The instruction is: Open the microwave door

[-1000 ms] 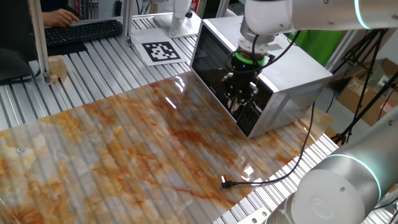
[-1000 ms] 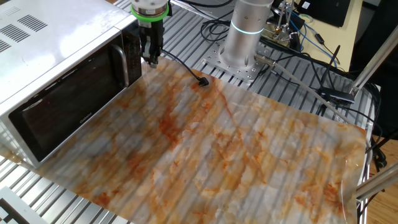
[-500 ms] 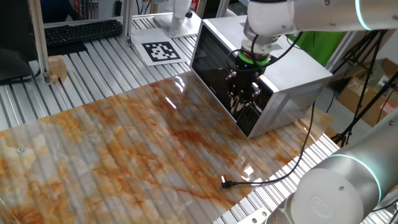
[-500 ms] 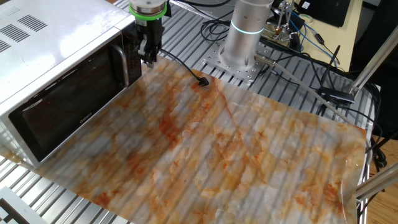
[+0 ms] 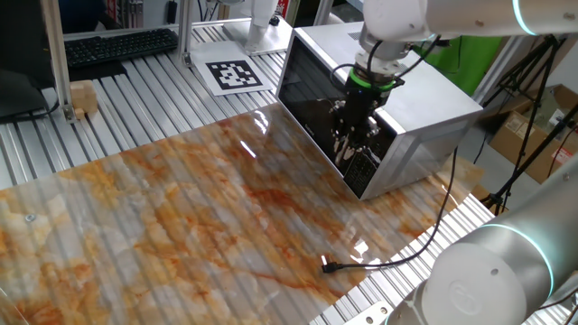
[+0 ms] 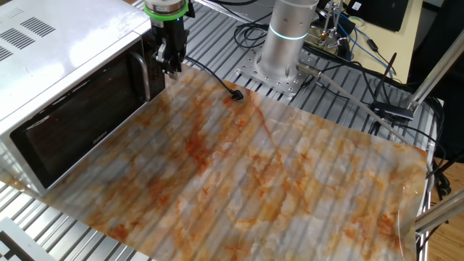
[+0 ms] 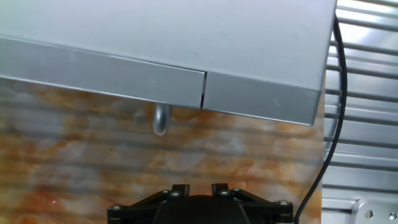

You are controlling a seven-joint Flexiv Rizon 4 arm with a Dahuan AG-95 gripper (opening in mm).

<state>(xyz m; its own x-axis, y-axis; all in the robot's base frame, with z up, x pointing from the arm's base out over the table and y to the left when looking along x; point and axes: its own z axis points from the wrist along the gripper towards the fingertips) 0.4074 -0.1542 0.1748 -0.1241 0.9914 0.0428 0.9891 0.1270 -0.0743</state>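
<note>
Silver bar handle (image 6: 145, 75) just beside my fingers (image 6: 171, 61), apart; finger gap: cannot tell. Should hook behind handle, then swing microwave door (image 6: 83, 128) outward gently.

2 fixed cams, opposite sides, share microwave (image 5: 397, 108); hand cam (close) down.

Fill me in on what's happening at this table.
A robot arm has its hand in front of the microwave, next to the silver handle of the black glass microwave door. The door looks shut, and the hand does not appear to hold the handle yet. The microwave's black power cord lies unplugged on the marbled mat.
</note>
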